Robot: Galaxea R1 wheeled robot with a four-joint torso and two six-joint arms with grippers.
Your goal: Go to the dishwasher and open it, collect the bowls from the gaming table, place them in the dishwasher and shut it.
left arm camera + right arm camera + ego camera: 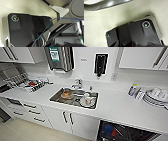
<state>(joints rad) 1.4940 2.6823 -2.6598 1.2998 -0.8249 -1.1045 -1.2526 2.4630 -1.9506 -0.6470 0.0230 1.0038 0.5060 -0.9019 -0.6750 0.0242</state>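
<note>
White desk (120, 107) runs across the head view, its front edge slanting down to the right. Under that edge at lower right the dishwasher (125, 133) stands open, dark racks showing. A steel sink (53, 97) with dishes sits mid-desk; stacked plates (155, 98) lie at the far right edge. Pale floor (22, 132) lies open at lower left. Whether either hand is apart or together I cannot tell.
</note>
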